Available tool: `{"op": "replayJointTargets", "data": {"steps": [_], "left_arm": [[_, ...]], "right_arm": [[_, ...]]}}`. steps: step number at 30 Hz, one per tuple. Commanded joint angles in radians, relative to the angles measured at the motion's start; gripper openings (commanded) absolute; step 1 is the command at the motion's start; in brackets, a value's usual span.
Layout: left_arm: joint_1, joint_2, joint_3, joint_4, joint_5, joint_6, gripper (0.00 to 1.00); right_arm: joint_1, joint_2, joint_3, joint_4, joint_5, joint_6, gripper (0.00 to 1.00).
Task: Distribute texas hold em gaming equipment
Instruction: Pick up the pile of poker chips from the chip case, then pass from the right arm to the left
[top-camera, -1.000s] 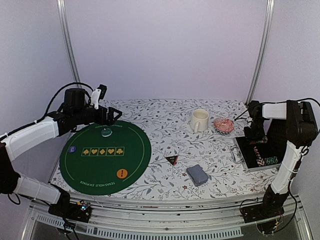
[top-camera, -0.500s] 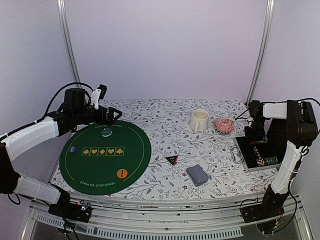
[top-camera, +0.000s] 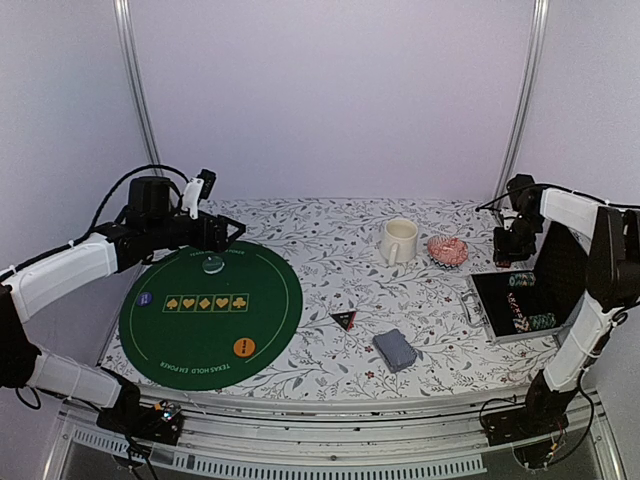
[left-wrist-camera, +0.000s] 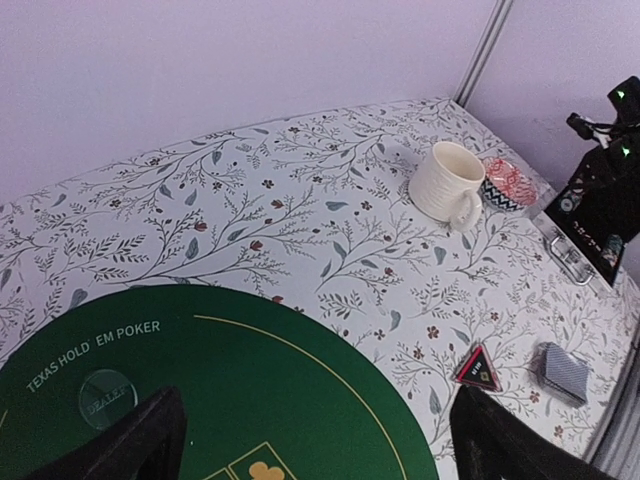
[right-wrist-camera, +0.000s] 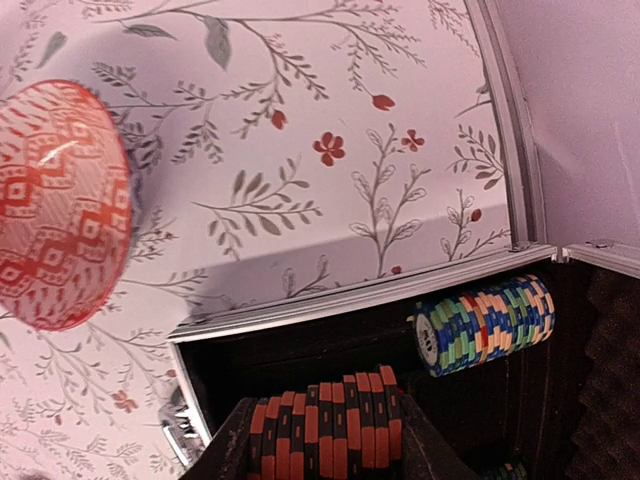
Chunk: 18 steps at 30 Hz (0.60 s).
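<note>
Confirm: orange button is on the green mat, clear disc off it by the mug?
No. The clear disc lies on the mat too, beside its lettering, not by the mug; the left wrist view shows it. The orange button is on the mat.

Robot lab test booth: plain lilac walls (top-camera: 330, 100), metal corner poles (top-camera: 135, 90), a floral-cloth table (top-camera: 320, 225) with a cabled left arm (top-camera: 60, 272) and right arm (top-camera: 578, 335) bolted at its near edge.

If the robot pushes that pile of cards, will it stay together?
Probably: the deck of cards looks like a compact block, so cards would likely slide together. Lying flat on the tablecloth, it shouldn't tip or roll.
</note>
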Motion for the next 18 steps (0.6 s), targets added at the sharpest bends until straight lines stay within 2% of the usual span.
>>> {"op": "replayJointTargets", "data": {"steps": [1, 4, 6, 10, 12, 15, 18], "left_arm": [[0.011, 0.003, 0.017, 0.03, 0.071, 0.021, 0.92], [-0.01, 0.004, 0.029, 0.045, 0.143, 0.044, 0.87], [-0.083, 0.0, 0.042, 0.048, 0.157, 0.111, 0.86], [-0.286, -0.024, 0.046, 0.048, 0.146, 0.351, 0.96], [-0.363, -0.026, 0.044, 0.048, 0.17, 0.449, 0.98], [-0.432, 0.002, 0.055, 0.051, 0.122, 0.512, 0.98], [-0.449, 0.049, 0.079, 0.044, 0.063, 0.515, 0.98]], "right_arm": [[0.071, -0.083, 0.07, -0.067, -0.123, 0.045, 0.02], [0.168, -0.111, 0.108, -0.086, -0.214, 0.093, 0.02], [0.251, -0.125, 0.13, -0.072, -0.278, 0.136, 0.02], [0.422, -0.125, 0.159, -0.004, -0.389, 0.217, 0.02], [0.497, -0.116, 0.166, 0.049, -0.457, 0.246, 0.02], [0.595, -0.1, 0.157, 0.153, -0.555, 0.306, 0.02], [0.665, -0.084, 0.145, 0.248, -0.655, 0.343, 0.02]]}}
